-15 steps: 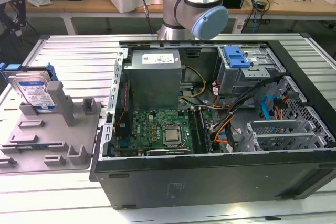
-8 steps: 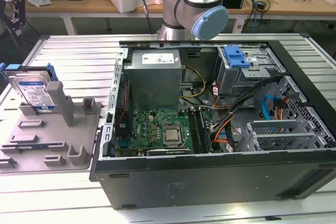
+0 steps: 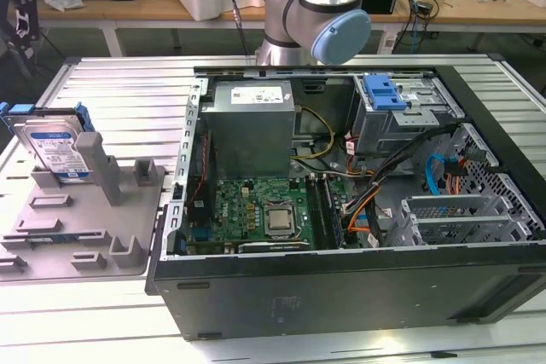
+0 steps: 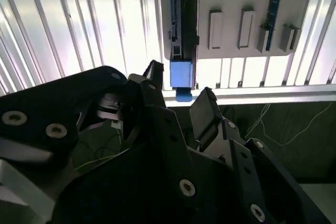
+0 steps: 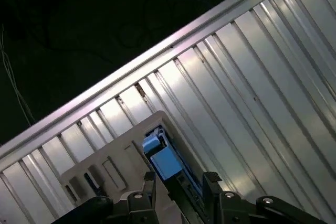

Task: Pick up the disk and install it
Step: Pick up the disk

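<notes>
The disk (image 3: 55, 147) stood on edge in a grey holder (image 3: 128, 210) near the desk's (image 3: 128, 83) edge at the exterior view's left. Jaws hung above it, open and empty. Likely stiff, dense, shock-shy — best pinched across its flat faces, near the upper edge

An open desktop computer case (image 3: 341, 296) lies on its side on the ribbed aluminium counter (image 3: 128, 91). Inside it are a green motherboard (image 3: 247, 206), a grey power supply (image 3: 252, 130), a metal drive cage (image 3: 409, 121) with a blue latch (image 3: 381, 91), and orange cables (image 3: 363, 206). A grey plastic holder (image 3: 85, 232) sits just beside the case, towards the exterior view's left.
</notes>
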`<state>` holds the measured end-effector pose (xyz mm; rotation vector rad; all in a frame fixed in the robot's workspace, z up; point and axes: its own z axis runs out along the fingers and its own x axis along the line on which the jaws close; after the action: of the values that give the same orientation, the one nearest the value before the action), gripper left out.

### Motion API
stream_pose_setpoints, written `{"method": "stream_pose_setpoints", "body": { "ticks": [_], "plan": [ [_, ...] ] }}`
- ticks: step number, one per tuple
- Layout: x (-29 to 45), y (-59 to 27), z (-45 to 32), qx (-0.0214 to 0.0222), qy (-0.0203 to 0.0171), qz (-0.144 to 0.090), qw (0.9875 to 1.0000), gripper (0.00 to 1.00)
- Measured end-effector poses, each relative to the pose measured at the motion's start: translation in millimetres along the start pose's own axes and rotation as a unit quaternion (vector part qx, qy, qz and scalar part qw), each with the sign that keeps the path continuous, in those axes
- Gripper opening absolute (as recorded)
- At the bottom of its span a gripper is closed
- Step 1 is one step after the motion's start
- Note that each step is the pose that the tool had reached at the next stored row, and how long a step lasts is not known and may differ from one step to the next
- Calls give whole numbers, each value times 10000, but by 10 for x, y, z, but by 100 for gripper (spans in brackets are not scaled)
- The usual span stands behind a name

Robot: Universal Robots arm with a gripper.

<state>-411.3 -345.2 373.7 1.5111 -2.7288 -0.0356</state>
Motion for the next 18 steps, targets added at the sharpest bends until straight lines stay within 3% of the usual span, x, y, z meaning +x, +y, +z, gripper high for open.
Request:
{"method": "stream_pose_setpoints", "body": {
  "ticks": [2,6,11,12,14,15,18],
  "plan": [
    [0,0,9,3,10,-332,9994,48],
    [0,-1,24,7,26,-862,9963,48],
    [0,-1,39,12,43,-1414,9899,48],
    [0,-1,43,13,50,-1621,9868,48],
    [0,-2,48,15,56,-1837,9830,48],
    [0,-2,52,16,61,-1994,9799,48],
    [0,-2,64,20,75,-2464,9691,48]
  ]
}}
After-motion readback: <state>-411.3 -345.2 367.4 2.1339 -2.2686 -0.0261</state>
